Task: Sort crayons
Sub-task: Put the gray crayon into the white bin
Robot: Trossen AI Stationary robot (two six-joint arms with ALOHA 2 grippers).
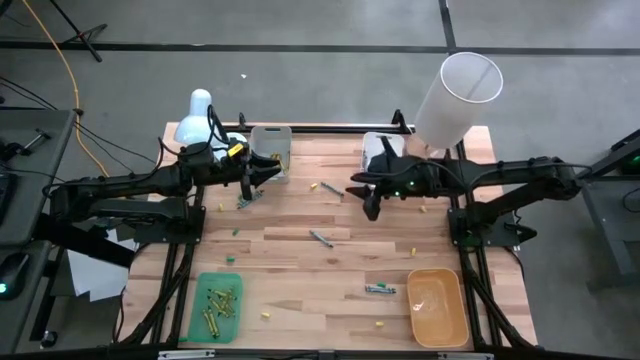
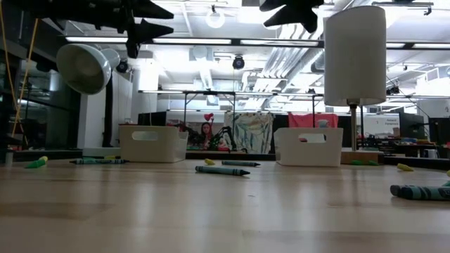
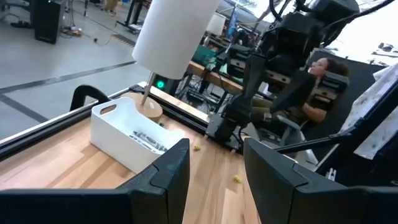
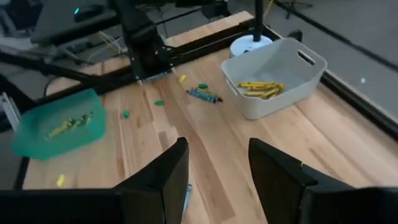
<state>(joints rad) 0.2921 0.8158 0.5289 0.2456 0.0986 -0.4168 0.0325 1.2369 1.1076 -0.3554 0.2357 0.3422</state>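
- Wooden tabletop (image 1: 300, 270) w/ two dark arms reaching in over its far half, both raised off the surface.
- Left gripper (image 1: 262, 178) just beside the white bin (image 1: 271, 143) at far left-centre; fingers (image 3: 168, 171) apart, nothing between.
- Right gripper (image 1: 371, 200) near 2nd white bin (image 3: 127, 134); fingers (image 4: 168, 174) apart, empty.
- Crayons: scattered loose, e.g. one mid-table (image 1: 321, 238), teal ones near the orange tray (image 1: 438, 306) at (image 1: 380, 289); yellow ones inside left white bin (image 4: 260, 88); several in green tray (image 1: 216, 306).
- White lamp (image 1: 196, 118) far left, tall white cylinder (image 1: 457, 97) far right.
- Person seated beyond the table (image 3: 320, 81).
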